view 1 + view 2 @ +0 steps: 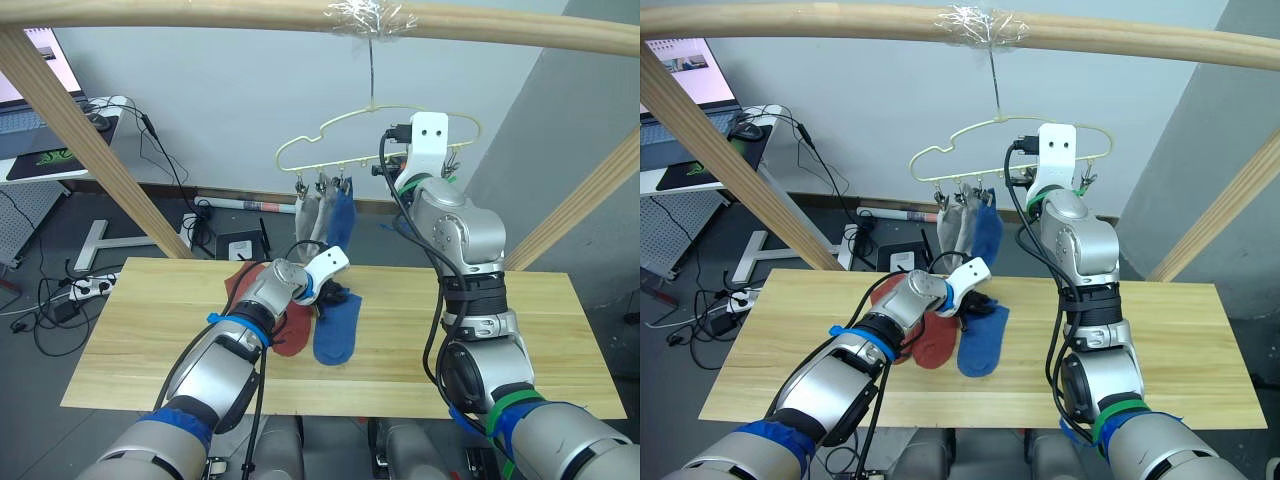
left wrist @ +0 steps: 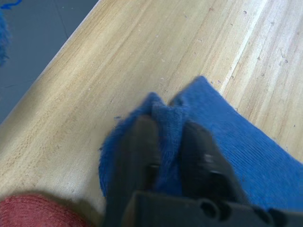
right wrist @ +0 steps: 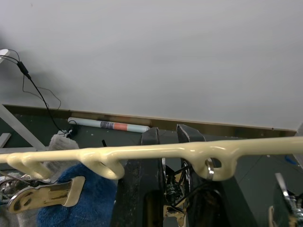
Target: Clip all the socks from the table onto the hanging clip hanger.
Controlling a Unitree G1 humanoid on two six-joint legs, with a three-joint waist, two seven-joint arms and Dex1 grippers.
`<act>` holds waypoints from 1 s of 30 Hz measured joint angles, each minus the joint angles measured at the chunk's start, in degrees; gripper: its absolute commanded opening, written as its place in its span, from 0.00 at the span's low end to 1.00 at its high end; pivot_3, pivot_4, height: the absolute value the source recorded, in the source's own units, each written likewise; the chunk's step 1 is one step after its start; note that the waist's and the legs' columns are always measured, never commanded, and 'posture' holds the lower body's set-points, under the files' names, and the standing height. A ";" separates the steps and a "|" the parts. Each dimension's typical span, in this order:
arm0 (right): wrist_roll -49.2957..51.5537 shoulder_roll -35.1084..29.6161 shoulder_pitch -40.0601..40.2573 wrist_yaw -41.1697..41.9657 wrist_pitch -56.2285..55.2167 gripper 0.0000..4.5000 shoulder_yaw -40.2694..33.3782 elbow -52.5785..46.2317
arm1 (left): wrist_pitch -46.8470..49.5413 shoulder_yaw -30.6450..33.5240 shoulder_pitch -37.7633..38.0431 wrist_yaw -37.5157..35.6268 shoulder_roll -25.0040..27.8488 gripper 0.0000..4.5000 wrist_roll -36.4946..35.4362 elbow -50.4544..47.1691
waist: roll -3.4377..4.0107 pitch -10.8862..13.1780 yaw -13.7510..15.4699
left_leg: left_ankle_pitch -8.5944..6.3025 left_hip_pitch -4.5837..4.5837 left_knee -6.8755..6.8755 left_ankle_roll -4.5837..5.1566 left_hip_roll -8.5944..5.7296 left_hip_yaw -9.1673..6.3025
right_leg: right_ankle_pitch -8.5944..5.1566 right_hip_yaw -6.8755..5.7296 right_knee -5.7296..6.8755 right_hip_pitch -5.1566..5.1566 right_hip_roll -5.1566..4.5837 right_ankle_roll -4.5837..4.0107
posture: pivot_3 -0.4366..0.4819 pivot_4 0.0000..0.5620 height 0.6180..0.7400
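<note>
Here the blue sock (image 1: 337, 330) lies on the table (image 1: 150, 330), with a rust-red sock (image 1: 292, 335) beside it. The left gripper (image 2: 164, 142) has its two fingers closed on a pinched fold of the blue sock's edge. Above, the clip hanger (image 1: 330, 135) already carries two grey socks (image 1: 312, 212) and a blue one (image 1: 342, 220). The right gripper (image 3: 173, 137) has its nearly closed fingers on a clip below the hanger's lower bar.

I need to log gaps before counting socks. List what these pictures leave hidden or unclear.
- Red socks on the table: the left arm covers them in the eye views, so their number is unclear.
- Right gripper: in its wrist view the clip hanger bar crosses its fingers; whether it grips is unclear.
- Blue sock under the left gripper: cut off by the wrist view's edge.
</note>
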 measured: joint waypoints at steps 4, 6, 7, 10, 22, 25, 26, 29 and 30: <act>0.00 0.00 0.00 -0.03 0.04 0.04 -0.05 0.00 | -0.30 0.07 0.00 0.03 -0.05 0.00 0.05 0.15 | 0.00 0.00 -0.01 | 0.00 0.00 0.00 0.00 0.00 0.00 | 0.00 0.00 0.00 0.00 0.00 0.00 | 0.54 0.36 1.00; 0.00 -0.01 0.00 -0.03 0.06 0.04 -0.15 0.00 | -0.29 0.40 0.03 0.03 -0.19 0.00 -0.02 0.26 | 0.00 0.00 -0.01 | 0.00 0.00 0.00 0.00 0.00 0.00 | 0.00 0.00 0.00 0.00 0.00 0.00 | 0.54 0.36 1.00; 0.01 -0.01 0.00 -0.03 0.09 0.04 -0.24 0.00 | -0.25 0.87 0.11 -0.01 -0.40 0.00 -0.18 0.29 | 0.00 0.00 -0.01 | 0.00 0.00 0.00 0.00 0.00 0.00 | 0.00 0.00 0.00 0.00 0.00 0.00 | 0.54 0.36 1.00; 0.08 0.01 0.00 -0.05 0.43 0.04 -0.34 -0.09 | 0.14 2.31 0.43 -1.25 -0.97 0.00 -1.52 0.05 | 0.00 0.00 -0.03 | 0.00 -0.01 0.00 0.00 0.00 0.00 | 0.00 -0.01 -0.01 0.00 0.00 0.00 | 0.54 0.35 1.00; 4.49 2.85 -1.41 -2.53 7.39 0.04 -5.00 -3.12 | 8.80 15.14 0.06 -5.35 -3.06 0.00 -15.85 -14.82 | 0.00 0.00 -0.12 | 0.00 -0.01 0.00 0.00 0.00 -0.02 | 0.00 -0.02 0.00 0.00 0.00 0.00 | 0.54 0.35 1.00; 5.06 2.92 -1.59 -3.06 9.39 0.04 -5.55 -4.26 | 9.17 15.37 -0.33 -4.56 -3.19 0.00 -16.41 -16.44 | 0.00 0.00 -0.11 | 0.00 -0.01 0.00 0.00 0.00 -0.02 | 0.00 -0.02 0.00 0.00 0.00 0.00 | 0.54 0.34 1.00; 5.20 2.95 -1.72 -3.39 9.84 0.04 -5.74 -4.41 | 9.17 15.40 -0.67 -4.23 -3.25 0.00 -16.42 -16.46 | 0.00 0.00 -0.11 | 0.00 -0.01 0.00 0.00 0.00 -0.03 | 0.00 -0.02 0.00 0.00 0.00 0.00 | 0.54 0.34 1.00; 5.80 3.08 -1.88 -3.93 11.15 0.04 -6.09 -5.16 | 8.48 15.40 -2.39 -3.12 -3.33 0.00 -16.41 -16.50 | 0.00 0.00 -0.12 | 0.00 -0.01 0.00 0.00 0.00 -0.02 | 0.00 -0.02 0.00 0.00 0.00 0.00 | 0.53 0.34 1.00; 6.13 3.12 -1.88 -4.03 11.55 0.04 -6.18 -5.32 | 8.28 15.41 -3.03 -2.61 -3.44 0.00 -16.41 -16.47 | 0.00 0.00 -0.12 | 0.00 -0.01 0.00 0.00 0.00 -0.02 | 0.00 -0.01 0.00 0.00 0.00 0.00 | 0.53 0.34 1.00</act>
